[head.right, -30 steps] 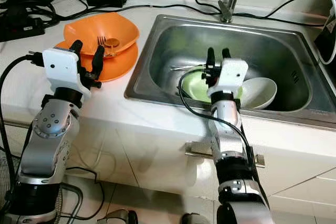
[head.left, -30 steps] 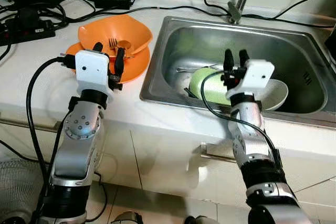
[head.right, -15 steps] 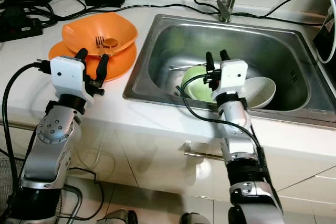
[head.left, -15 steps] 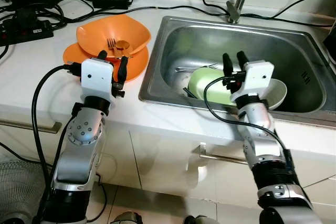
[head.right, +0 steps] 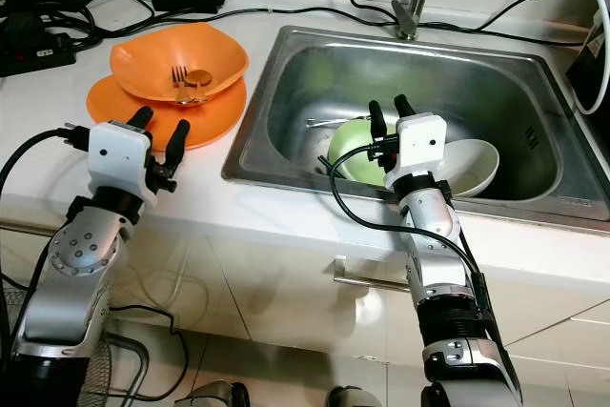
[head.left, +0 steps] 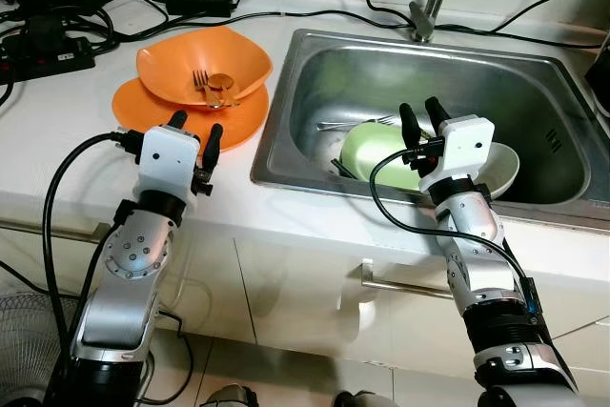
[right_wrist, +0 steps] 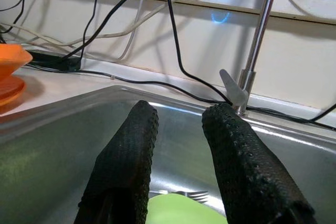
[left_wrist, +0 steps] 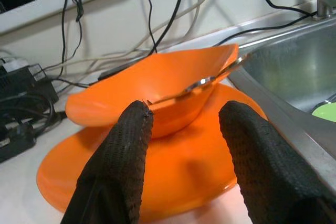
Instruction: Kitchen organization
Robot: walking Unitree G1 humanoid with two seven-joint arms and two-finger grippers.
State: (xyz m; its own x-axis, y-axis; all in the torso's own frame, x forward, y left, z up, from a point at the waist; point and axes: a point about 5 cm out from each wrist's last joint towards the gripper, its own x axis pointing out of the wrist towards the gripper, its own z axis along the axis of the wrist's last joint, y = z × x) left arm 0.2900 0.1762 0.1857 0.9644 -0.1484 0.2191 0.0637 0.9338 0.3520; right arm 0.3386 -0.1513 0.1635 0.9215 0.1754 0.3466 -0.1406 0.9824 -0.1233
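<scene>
**Both arms poised at the kitchen sink**

A white surface [head.left: 57, 131] runs along a pale wall, with a steel sink [head.left: 562, 188] sunk into it on the right and a tap [head.left: 431, 2] rising behind the basin. Black cables [head.left: 315, 14] trail across the back of the surface, and a power strip [head.left: 43, 54] and a black adapter [head.left: 200, 2] lie at the far left. Below are white cabinet fronts with a metal handle [head.left: 400, 285], and a tiled floor.

To the left of the sink an orange bowl [head.left: 203, 62] sits on an orange plate [head.left: 152, 107]; a fork [head.left: 202, 83] and a spoon [head.left: 221, 84] rest inside the bowl. In the sink a green bowl [head.left: 367, 150] lies tipped against a white bowl [head.left: 502, 167], with another fork [head.left: 357, 123] on the basin floor behind them.

The left gripper [head.left: 194, 131] hovers over the surface just at the near edge of the orange plate, its jaws spread apart and holding nothing. The right gripper [head.left: 418, 116] hangs above the green bowl inside the sink, jaws likewise parted and empty.
</scene>
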